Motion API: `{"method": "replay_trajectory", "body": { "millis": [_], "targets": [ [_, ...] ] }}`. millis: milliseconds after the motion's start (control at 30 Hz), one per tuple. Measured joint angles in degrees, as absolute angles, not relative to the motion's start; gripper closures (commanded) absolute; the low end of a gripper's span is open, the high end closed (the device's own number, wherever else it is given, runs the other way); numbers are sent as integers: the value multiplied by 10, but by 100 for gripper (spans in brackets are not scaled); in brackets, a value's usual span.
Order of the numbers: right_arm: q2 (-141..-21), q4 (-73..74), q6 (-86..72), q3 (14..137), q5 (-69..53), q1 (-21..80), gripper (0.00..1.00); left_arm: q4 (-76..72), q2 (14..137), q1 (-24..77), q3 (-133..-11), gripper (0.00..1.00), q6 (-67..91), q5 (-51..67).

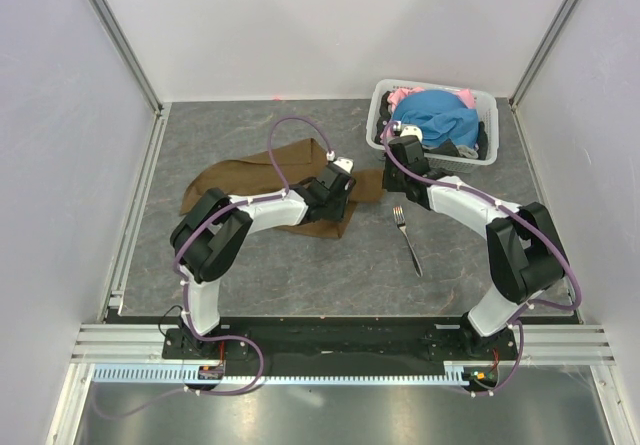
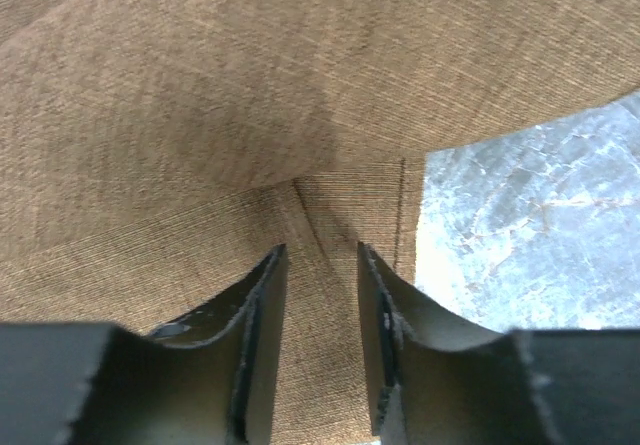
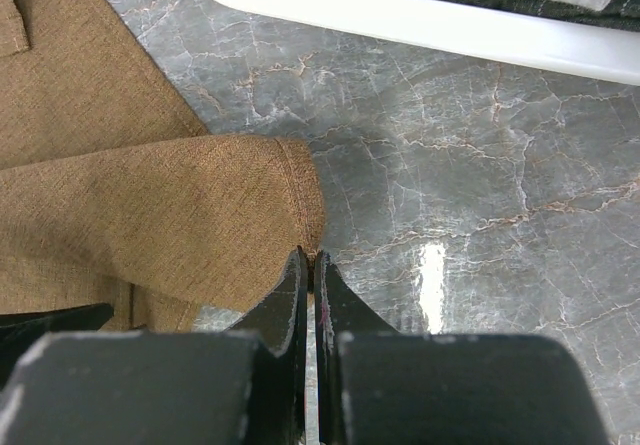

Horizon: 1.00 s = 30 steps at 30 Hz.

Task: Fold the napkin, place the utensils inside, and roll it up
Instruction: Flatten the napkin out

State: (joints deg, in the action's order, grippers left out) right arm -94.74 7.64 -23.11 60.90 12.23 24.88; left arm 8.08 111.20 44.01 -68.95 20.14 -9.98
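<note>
Limp napkin (image 1: 240,177), so we grab hemmed corners: right gripper (image 3: 312,257) pinches one, left gripper (image 2: 322,250) has jaws apart over a fold.

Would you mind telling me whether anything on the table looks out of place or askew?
The napkin is rumpled and skewed rather than flat, bunched under the left gripper. The fork lies bare on the table, apart from it. Nothing looks spilled or damaged.
</note>
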Motion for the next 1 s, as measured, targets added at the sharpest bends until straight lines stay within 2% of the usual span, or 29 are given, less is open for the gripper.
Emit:
{"method": "replay_trajectory", "body": {
  "millis": [200,233,367,400,633,900,933,1000],
  "targets": [
    [-947,75,-232,609,120,246,100,86,1107,441,-682,76,211,-117],
    [-947,75,-232,609,119,245,100,86,1104,441,-678,83,213,-118],
    [-947,75,-233,609,117,244,100,83,1094,441,-663,92,218,-119],
    [-947,75,-233,609,117,244,100,81,1091,441,-658,98,219,-119],
    [-947,73,-234,609,115,241,100,58,1023,441,-569,98,222,-103],
    [-947,73,-237,607,112,241,100,101,815,442,-400,97,258,-103],
    [-947,73,-238,605,110,241,100,109,791,442,-387,95,265,-104],
    [-947,73,-238,599,106,241,100,126,764,442,-372,78,277,-104]
  ]
}}
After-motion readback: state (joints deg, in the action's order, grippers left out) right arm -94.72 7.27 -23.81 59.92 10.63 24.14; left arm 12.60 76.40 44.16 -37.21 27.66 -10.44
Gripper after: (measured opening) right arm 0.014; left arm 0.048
